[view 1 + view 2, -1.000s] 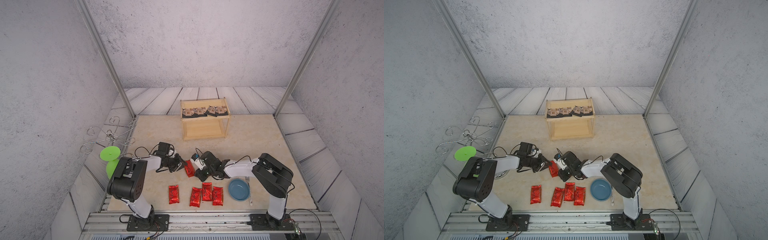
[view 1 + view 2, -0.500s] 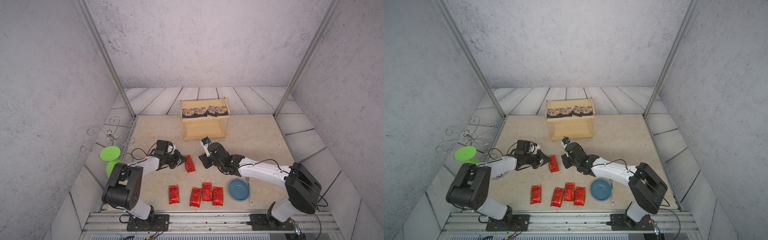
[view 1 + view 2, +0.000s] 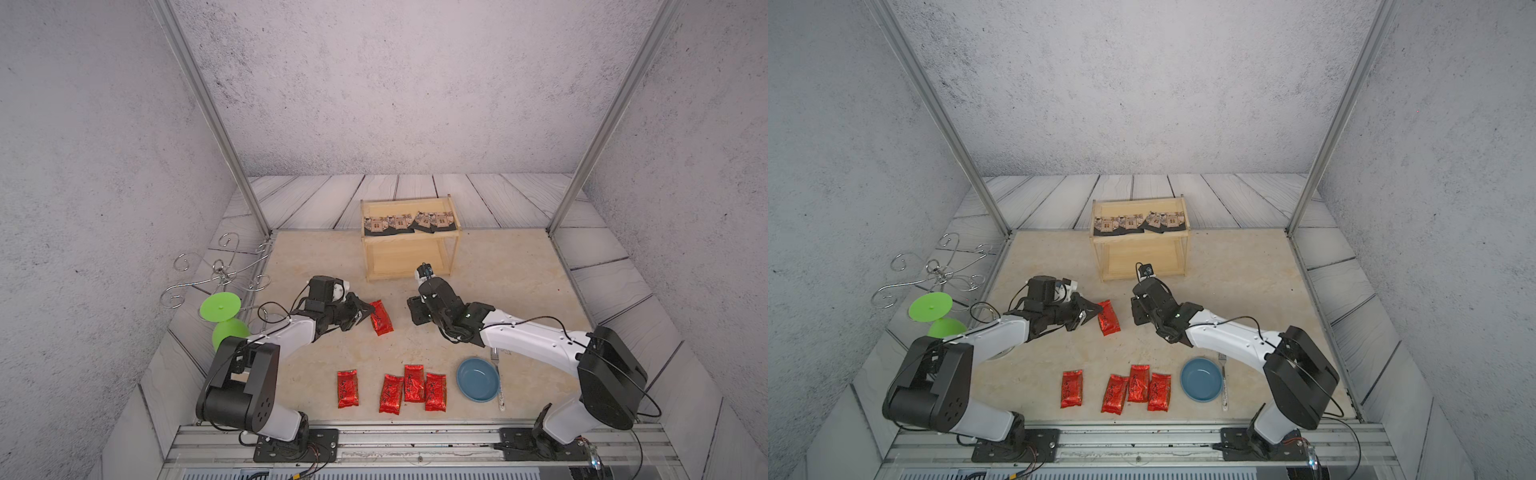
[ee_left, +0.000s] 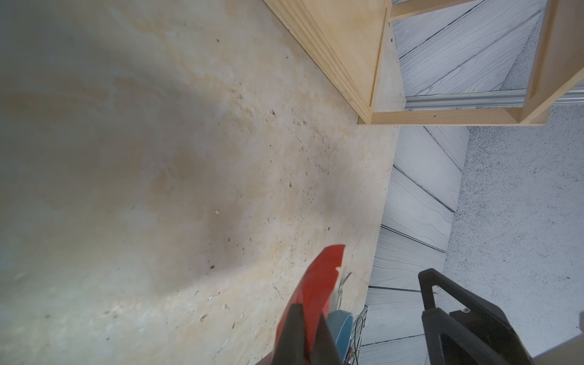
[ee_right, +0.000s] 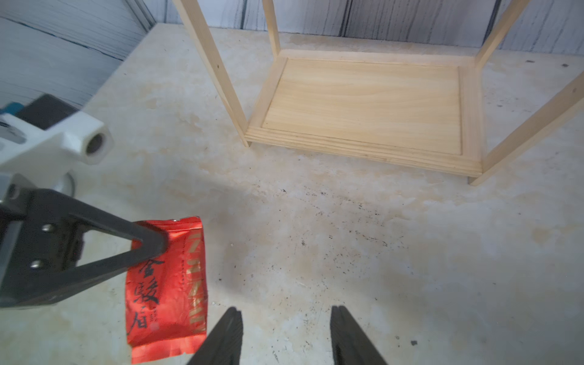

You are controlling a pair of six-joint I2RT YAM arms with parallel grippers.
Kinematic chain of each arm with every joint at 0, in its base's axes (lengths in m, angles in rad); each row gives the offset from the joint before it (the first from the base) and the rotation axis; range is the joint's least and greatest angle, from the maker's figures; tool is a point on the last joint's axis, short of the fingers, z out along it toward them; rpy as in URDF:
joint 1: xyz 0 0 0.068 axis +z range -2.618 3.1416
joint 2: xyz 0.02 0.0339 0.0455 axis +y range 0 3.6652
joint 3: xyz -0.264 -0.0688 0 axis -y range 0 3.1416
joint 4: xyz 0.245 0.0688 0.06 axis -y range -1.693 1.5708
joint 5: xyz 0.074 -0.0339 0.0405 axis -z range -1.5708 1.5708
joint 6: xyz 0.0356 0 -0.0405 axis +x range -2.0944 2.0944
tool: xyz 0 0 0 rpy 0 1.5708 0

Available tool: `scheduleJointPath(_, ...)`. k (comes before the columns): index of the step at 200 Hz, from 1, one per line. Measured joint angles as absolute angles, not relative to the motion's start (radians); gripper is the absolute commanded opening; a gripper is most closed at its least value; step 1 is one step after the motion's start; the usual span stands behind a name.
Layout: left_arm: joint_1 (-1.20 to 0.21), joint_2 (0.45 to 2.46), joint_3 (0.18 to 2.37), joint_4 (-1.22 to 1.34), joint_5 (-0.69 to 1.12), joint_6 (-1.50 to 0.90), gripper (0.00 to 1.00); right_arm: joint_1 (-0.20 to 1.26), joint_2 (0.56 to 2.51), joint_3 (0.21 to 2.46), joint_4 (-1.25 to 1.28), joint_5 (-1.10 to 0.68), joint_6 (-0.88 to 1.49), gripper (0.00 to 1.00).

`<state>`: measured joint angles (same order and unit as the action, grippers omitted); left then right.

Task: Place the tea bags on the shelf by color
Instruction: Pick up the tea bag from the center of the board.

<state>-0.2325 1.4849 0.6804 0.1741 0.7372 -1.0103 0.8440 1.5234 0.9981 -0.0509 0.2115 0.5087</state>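
the left gripper (image 3: 368,310) was clenched on one corner of a red tea bag (image 5: 167,284), its fingers (image 5: 148,246) pinching the foil; whether the packet's lower end touched the table (image 3: 519,266) could not be told. the right gripper (image 5: 286,309) stood released, jaws apart with nothing between them, just beside that packet and near the front of the shelf (image 3: 454,253). four black tea bags (image 3: 409,222) lay in a row on the shelf's top tier. four more red tea bags (image 3: 390,394) lay near the front edge, apart from both grippers, with a blue bowl (image 3: 478,379) and a fork (image 3: 500,390) beside them.
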Motion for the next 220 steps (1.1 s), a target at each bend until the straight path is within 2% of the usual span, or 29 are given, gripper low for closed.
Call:
scheduleJointPath(26, -0.233, 1.501, 0.676, 0.282, 0.746, -1.096, 0.03, 0.784, 1.433, 0.838, 0.074, 0.109, 0.63, 0.51)
scheduleJointPath(65, -0.236, 1.581, 0.674, 0.522, 0.752, -1.274, 0.01, 0.733, 1.433, 0.787, 0.223, -0.064, 0.866, 0.55)
scheduleJointPath(129, -0.277, 1.636, 0.691, 0.791, 0.745, -1.487, 0.01, 0.672, 1.552, 0.776, 0.574, -0.28, 1.205, 0.58)
scheduleJointPath(168, -0.286, 1.657, 0.695, 0.883, 0.736, -1.56, 0.01, 0.662, 1.645, 0.779, 0.71, -0.344, 1.337, 0.5)
scheduleJointPath(220, -0.289, 1.657, 0.695, 0.917, 0.727, -1.589, 0.01, 0.662, 1.68, 0.779, 0.822, -0.372, 1.399, 0.28)
